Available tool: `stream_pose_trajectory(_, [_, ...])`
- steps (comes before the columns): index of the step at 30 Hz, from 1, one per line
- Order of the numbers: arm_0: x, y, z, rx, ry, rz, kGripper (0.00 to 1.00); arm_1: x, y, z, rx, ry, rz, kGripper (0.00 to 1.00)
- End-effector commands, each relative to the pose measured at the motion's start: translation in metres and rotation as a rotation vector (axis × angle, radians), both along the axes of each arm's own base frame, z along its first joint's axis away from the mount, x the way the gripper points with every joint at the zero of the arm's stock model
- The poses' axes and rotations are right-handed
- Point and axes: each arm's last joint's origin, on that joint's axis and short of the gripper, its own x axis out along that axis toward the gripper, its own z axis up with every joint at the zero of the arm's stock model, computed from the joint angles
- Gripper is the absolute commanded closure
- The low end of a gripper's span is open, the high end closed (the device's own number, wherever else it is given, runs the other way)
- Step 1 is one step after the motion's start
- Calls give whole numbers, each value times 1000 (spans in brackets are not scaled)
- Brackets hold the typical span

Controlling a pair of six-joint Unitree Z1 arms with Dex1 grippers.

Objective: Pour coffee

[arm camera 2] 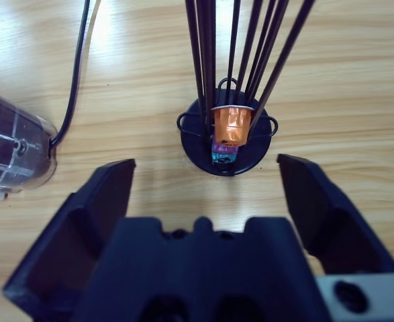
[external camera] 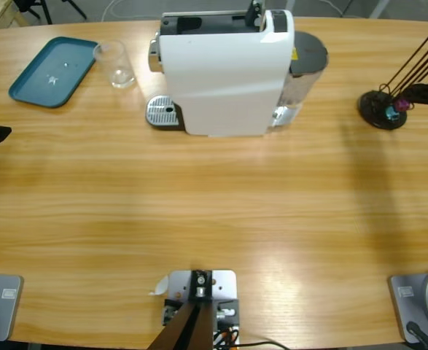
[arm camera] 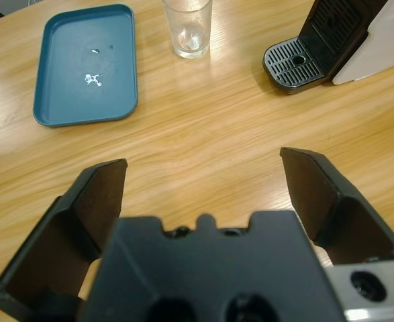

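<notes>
The left gripper (arm camera: 203, 181) is matte black: two broad, wedge-shaped jaws with hollowed inner faces rise from a blocky black body with round screw recesses along its top edge, and a strip of silver-grey metal with a dark round hole sits at its lower right corner. The right gripper (arm camera 2: 207, 178) has the same build, with two black wedge jaws, a notched black body and a silver-grey piece with a hole at the lower right. In the high view only a black tip shows at the left edge.
</notes>
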Motion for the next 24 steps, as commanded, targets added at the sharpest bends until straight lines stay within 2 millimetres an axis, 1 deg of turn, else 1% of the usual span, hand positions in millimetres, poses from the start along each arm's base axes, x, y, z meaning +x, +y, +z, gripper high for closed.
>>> stream_pose_trajectory(1, [2, -2, -11, 37, 23, -7, 1, 11, -5, -11, -29, 39, -38, 7])
stream_pose_trajectory(5, [2, -3, -11, 39, 24, -7, 4, 14, -8, -13, -35, 32, -61, 27])
stream_pose_trajectory(8, [3, -4, -11, 41, 27, -7, 9, 18, -8, -17, -39, 27, -67, 69])
stream_pose_trajectory(13, [4, -4, -11, 45, 31, -7, 9, 27, -8, -28, -34, 44, -79, 74])
stream_pose_trajectory(16, [5, -5, -12, 47, 33, -7, 9, 26, -9, -31, -35, 42, -87, 143])
stream_pose_trajectory(24, [5, -5, -12, 48, 34, -7, 9, 26, -12, -33, -38, 44, -118, 161])
